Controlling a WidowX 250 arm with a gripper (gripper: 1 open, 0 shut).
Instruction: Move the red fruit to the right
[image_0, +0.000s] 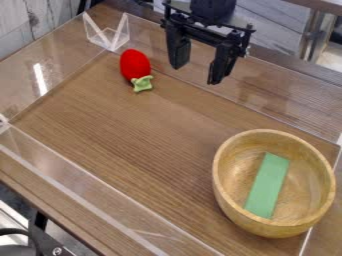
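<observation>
I see wide bare wood across the middle and left of the wooden counter (120, 140), open for passing. The small red strawberry-like fruit with green cap (135, 68) sits upper centre, with bare wood around it. The round wooden bowl (275, 182) holding a flat green block (270, 184) fills the lower right. Clear plastic walls (80, 190) rim the edges.

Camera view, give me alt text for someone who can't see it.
A black robot gripper hangs open, pointing down, just right of a small red fruit with a green cap lying on a wooden table. At the lower right, a wooden bowl holds a flat green block.
</observation>
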